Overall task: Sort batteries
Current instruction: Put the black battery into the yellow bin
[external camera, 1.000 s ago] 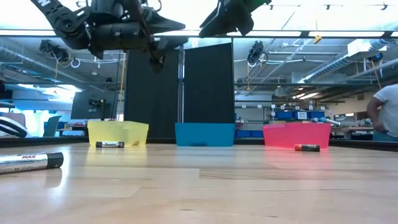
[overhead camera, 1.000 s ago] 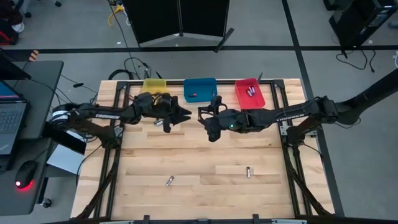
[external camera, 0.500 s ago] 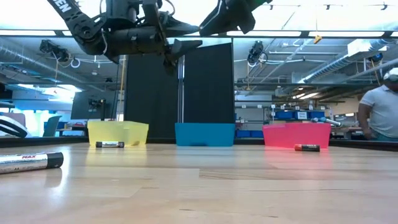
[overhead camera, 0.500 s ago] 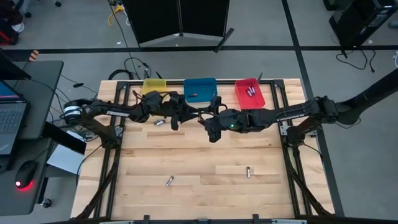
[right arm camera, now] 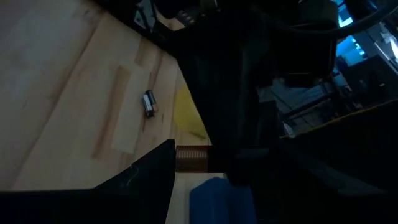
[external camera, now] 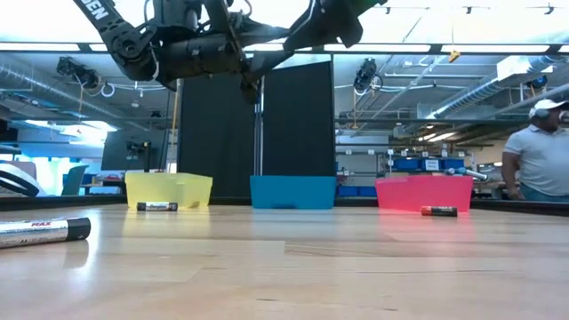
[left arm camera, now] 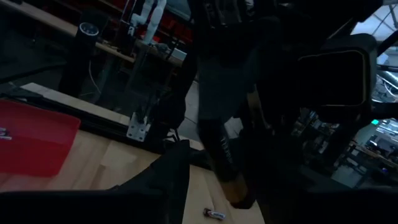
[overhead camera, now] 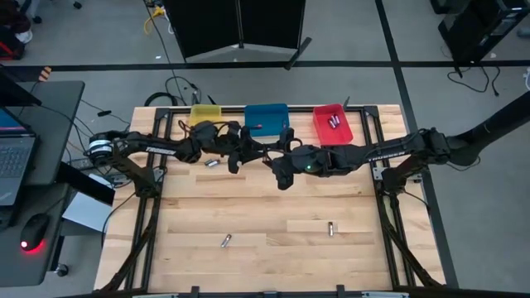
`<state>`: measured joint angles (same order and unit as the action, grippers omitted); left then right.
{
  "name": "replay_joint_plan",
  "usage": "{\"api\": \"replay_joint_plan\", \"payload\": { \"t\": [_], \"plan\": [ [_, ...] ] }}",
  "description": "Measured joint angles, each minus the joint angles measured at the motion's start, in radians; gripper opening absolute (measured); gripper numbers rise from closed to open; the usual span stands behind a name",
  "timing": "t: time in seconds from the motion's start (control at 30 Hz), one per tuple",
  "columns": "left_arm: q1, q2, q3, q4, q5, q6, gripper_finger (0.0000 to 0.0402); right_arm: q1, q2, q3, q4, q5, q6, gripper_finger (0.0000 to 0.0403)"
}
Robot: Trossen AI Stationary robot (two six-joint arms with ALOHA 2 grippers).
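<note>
My right gripper [overhead camera: 274, 156] hovers above the table's middle, in front of the blue bin [overhead camera: 267, 118], shut on a dark battery with a copper end [left arm camera: 222, 158]. My left gripper [overhead camera: 252, 151] is open and right in front of it, high above the table [external camera: 265, 69]. Its fingers stand on either side of the battery's copper end [left arm camera: 236, 188], and I cannot tell whether they touch it. Loose batteries [overhead camera: 211, 164] lie on the wood near the yellow bin and toward the near edge [overhead camera: 225, 241] [overhead camera: 330, 228]. The red bin [overhead camera: 333, 124] holds a few more. My right gripper holds the battery by its two ends, lifted clear of the table. The copper end [right arm camera: 193, 158] rests against one of my right gripper's fingers. The gripper's own body hides the pinch itself.
Yellow [overhead camera: 207, 113], blue and red bins stand in a row along the far edge. In the low view one battery lies before the yellow bin [external camera: 157, 206], one before the red bin [external camera: 438, 211], and one close to the camera [external camera: 44, 231]. A person [external camera: 538, 169] stands beyond the table.
My left gripper has moved toward the table's right, from over the battery near the yellow bin up to my right gripper, and its fingers now reach around the held battery. My right gripper has kept still.
</note>
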<state>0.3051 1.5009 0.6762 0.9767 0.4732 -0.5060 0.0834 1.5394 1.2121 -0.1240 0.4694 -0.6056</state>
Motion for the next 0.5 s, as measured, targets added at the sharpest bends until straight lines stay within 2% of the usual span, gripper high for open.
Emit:
{"api": "replay_joint_plan", "payload": {
  "t": [0.3, 0.5],
  "plan": [
    [-0.001, 0.000, -0.001, -0.001, 0.006, 0.000, 0.0163, -0.006, 0.000, 0.000, 0.001, 0.000, 0.000, 0.0239],
    [-0.023, 0.047, 0.033, -0.001, 0.017, 0.002, 0.0160, -0.014, 0.000, 0.000, 0.004, -0.015, 0.000, 0.0239]
  ]
}}
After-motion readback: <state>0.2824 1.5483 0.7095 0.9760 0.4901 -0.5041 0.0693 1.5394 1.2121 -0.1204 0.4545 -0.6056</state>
